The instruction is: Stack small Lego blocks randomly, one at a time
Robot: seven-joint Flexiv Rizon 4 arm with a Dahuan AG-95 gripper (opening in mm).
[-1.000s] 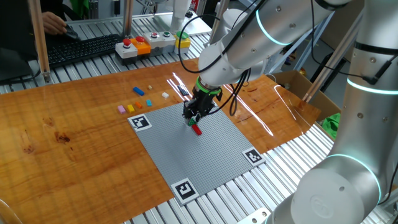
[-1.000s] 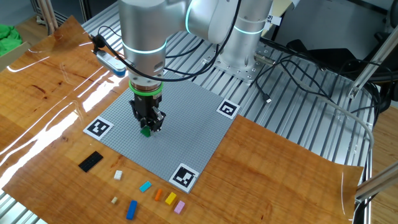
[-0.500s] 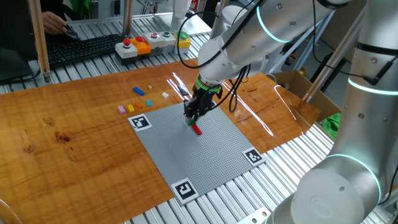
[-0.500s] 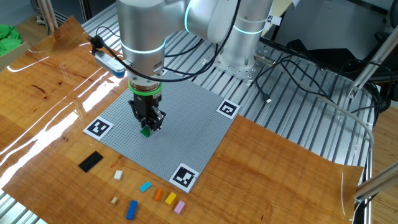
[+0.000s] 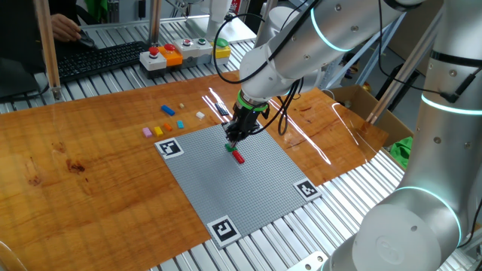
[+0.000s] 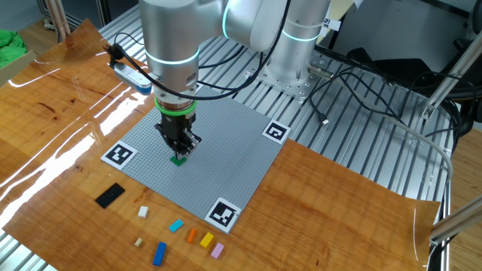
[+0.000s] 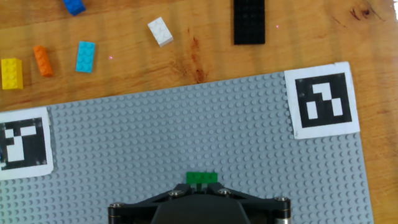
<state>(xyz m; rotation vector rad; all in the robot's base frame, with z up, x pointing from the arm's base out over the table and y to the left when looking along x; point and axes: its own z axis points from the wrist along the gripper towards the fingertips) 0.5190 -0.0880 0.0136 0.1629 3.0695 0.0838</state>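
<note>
- Small Lego blocks: a green block point(image 7: 202, 178) sits on the grey baseplate point(image 7: 249, 143), right at the nose of the gripper point(image 6: 179, 150) in the hand view. One fixed view shows a red block point(image 5: 239, 158) just below and beside the green one point(image 5: 230, 147) (touching or joined, I cannot tell which, and the other fixed view shows only green point(image 6: 179, 159)).
- Gripper: hangs directly over the green block, close to it. Fingertips are hidden by the hand's body in the hand view and too small in both fixed views, so I cannot tell whether the jaws are together or clamped on the block.
- Progress, as a judgement: early. At most two blocks are on the plate, about mid-plate, between the marker tags point(image 7: 323, 102).
- Left to do, farther out on the wooden table point(image 7: 186, 56) beyond the plate edge: cyan block point(image 7: 86, 56), orange block point(image 7: 43, 60), yellow block point(image 7: 11, 73), white block point(image 7: 160, 31), blue block point(image 7: 74, 6) (cut by the frame edge).
- Other fixed view adds a pink block point(image 6: 218, 250) at the end of that row and a tiny cream block point(image 6: 138, 242). All lie loose, well apart from the stack.
- Black plate point(image 7: 249, 22) lies out on the wood (not one of the small bricks, by its look).
- Judgement: roughly seven pieces still wait, each needing its own trip.
</note>
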